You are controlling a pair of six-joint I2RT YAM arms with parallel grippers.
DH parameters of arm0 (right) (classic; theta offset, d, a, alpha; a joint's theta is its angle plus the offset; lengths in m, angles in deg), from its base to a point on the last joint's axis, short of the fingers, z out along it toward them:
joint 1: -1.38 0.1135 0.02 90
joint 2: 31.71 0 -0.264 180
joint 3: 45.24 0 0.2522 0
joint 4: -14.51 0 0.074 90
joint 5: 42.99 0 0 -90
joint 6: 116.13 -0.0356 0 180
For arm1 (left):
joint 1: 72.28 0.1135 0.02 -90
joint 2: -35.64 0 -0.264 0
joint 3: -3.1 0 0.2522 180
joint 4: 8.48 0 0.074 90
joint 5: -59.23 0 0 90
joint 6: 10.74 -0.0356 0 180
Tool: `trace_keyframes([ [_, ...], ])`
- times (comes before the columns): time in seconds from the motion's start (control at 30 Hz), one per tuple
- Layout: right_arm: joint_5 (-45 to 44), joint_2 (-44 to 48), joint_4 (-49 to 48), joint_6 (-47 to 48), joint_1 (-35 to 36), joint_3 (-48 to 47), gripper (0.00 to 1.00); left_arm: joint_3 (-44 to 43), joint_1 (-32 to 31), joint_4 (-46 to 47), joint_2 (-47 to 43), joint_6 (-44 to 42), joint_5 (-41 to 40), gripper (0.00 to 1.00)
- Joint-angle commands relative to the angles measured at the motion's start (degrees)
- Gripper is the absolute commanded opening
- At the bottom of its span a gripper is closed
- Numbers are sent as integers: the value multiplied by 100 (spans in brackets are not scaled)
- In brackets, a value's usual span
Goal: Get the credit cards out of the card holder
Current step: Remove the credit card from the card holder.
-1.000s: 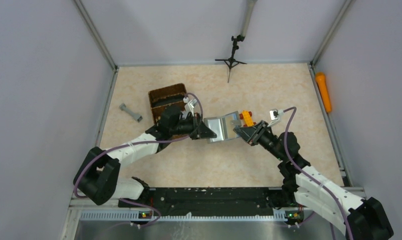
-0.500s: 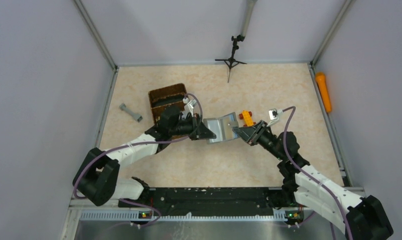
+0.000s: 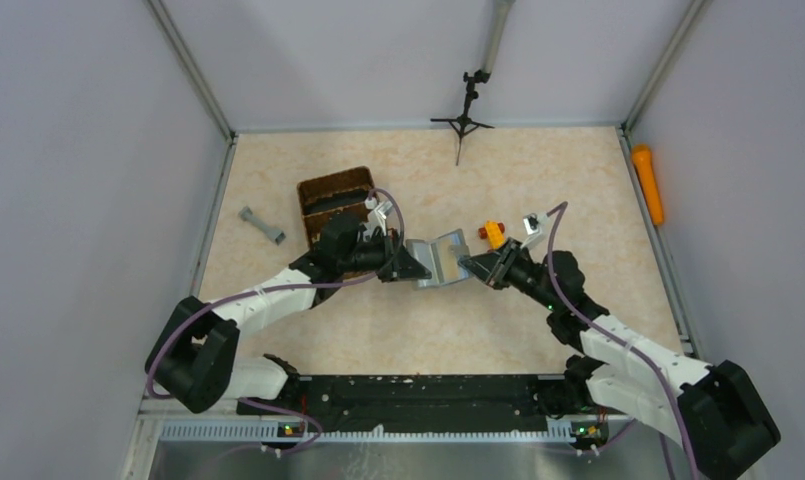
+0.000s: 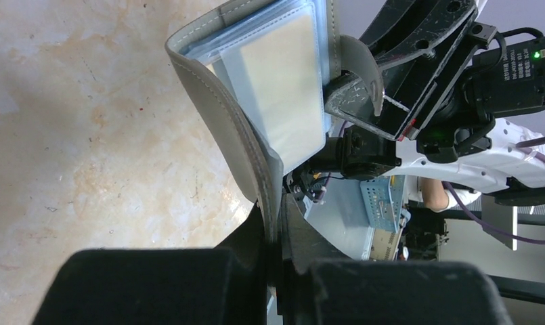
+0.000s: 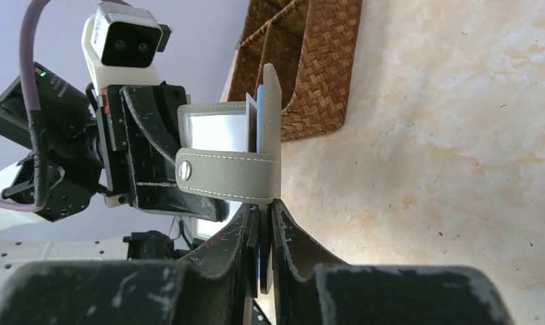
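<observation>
No text can be read. A black module [image 4: 520, 71] on the right arm bears white printed lines, too small to make out.

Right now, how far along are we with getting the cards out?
Done: the card holder is open. In hand: left tool and right tool each pinch one flap, holding it spread. Left: all the pulling; a tan card sits in its pocket, none visibly out.

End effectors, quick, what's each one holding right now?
Left end effector: closed on one flap of the holder.
Right end effector: closed on the holder's other flap.
</observation>
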Motion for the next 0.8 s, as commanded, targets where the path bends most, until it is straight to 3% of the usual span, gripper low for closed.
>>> trace_keyframes([
  [0.0,425,-294,267,388,27,-459,13,-100,-24,370,-147,-99,198,0],
  [0.2,845,-716,117,381,27,-561,27,-224,-92,277,51,-188,267,0],
  [0.33,939,-795,13,364,27,-553,37,-500,-203,-474,51,-663,-85,0],
  [0.77,1205,-1020,-187,229,35,-581,43,-666,-302,-528,326,-681,-52,0],
])
